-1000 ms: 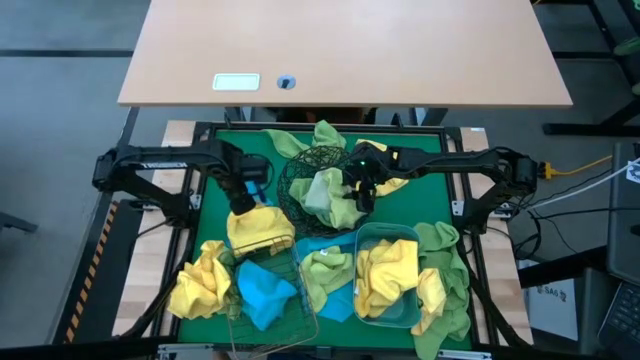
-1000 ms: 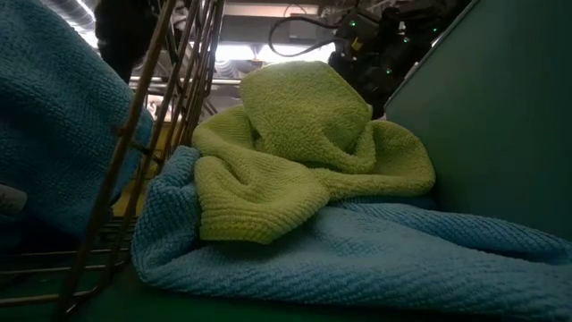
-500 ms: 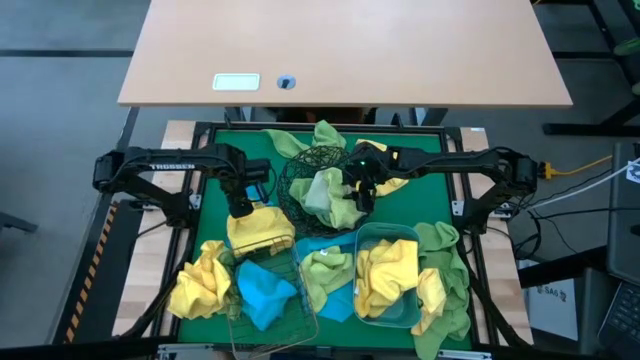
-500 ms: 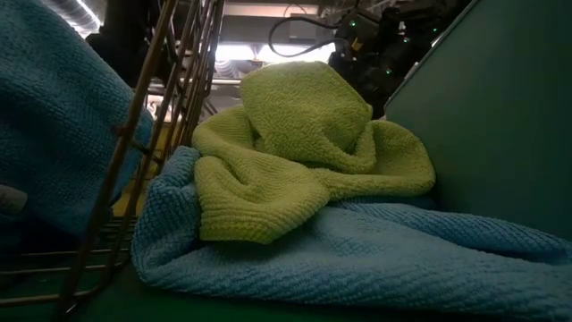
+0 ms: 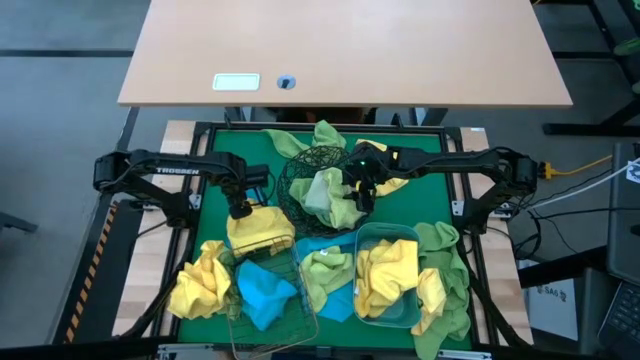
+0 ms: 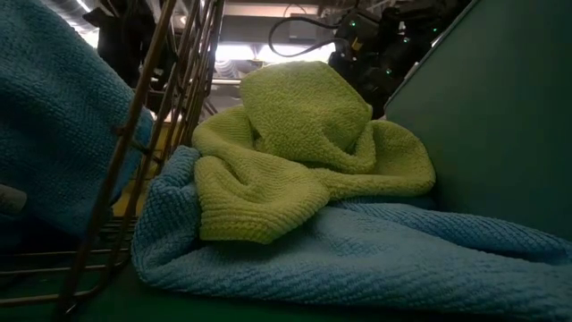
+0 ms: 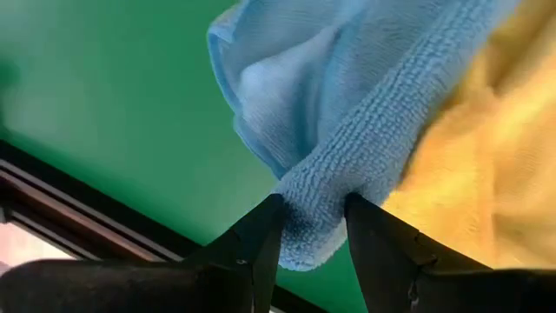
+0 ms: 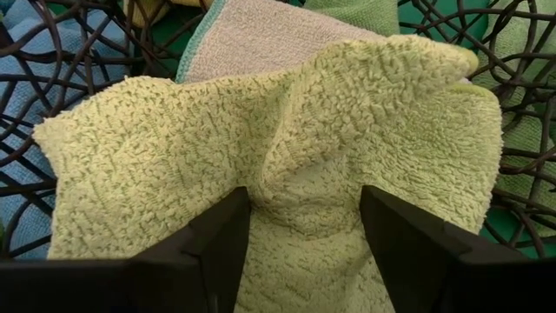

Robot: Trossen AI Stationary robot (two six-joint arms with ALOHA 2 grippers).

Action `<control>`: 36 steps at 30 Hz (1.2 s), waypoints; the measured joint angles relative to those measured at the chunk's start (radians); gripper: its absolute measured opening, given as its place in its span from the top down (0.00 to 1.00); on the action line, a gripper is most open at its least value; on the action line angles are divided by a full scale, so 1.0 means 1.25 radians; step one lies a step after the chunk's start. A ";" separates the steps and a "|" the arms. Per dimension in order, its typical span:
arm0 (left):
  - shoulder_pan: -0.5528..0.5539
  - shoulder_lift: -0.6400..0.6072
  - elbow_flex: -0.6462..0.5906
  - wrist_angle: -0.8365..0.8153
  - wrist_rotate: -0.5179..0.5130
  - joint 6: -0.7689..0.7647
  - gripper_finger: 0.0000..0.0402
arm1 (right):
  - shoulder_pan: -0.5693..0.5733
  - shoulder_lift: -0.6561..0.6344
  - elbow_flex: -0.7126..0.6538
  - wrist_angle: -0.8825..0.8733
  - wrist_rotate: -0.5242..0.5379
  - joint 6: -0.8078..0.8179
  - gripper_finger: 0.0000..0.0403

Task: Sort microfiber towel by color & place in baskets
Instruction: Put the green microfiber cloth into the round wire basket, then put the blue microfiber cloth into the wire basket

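My left gripper (image 5: pixel 240 208) stands over a yellow towel (image 5: pixel 260 228) at the left of the green mat, part open around a sky blue towel (image 7: pixel 347 104). My right gripper (image 5: pixel 357 195) reaches into the round black wire bowl (image 5: pixel 300 165), part open around a light green towel (image 8: pixel 261 130) that lies in it. The copper wire basket (image 5: pixel 290 320) at the near edge holds a blue towel (image 5: pixel 262 290). The translucent tub (image 5: pixel 405 315) holds yellow towels (image 5: pixel 385 270). A green towel (image 6: pixel 304 152) rests on a blue one (image 6: pixel 357 250) between basket and tub. My left gripper has a rolled fold of the blue towel (image 7: pixel 317 200) between its two fingers, coming steeply from above. The rest of the towel is below the fingers, over the mat and next to the yellow towel. Whether it rests there, I cannot tell. My right gripper has a bunched-up fold of the light green towel (image 8: pixel 300 200) between its two fingers, slanting down from the table's right. The towel spreads out beyond the fingers and lies on the bowl's wires.
More yellow towels (image 5: pixel 200 285) lie at the near left and green ones (image 5: pixel 445 270) at the near right beside the tub. Green and yellow towels (image 5: pixel 325 135) lie behind the bowl. A wooden desk (image 5: pixel 350 50) stands beyond the far edge.
My left gripper has sunk toward the yellow towel and drifted a little toward the near edge, still part open around the blue towel.
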 joint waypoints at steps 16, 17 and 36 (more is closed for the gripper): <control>0.000 0.000 -0.006 0.022 0.052 -0.024 0.98 | 0.000 0.000 0.001 -0.001 -0.003 0.000 0.45; 0.000 0.000 -0.006 0.022 0.052 -0.025 0.99 | 0.000 0.000 0.005 -0.002 -0.003 0.000 0.45; -0.012 0.001 0.372 -0.147 0.049 -0.028 1.00 | 0.000 -0.001 0.066 -0.025 -0.004 0.025 0.45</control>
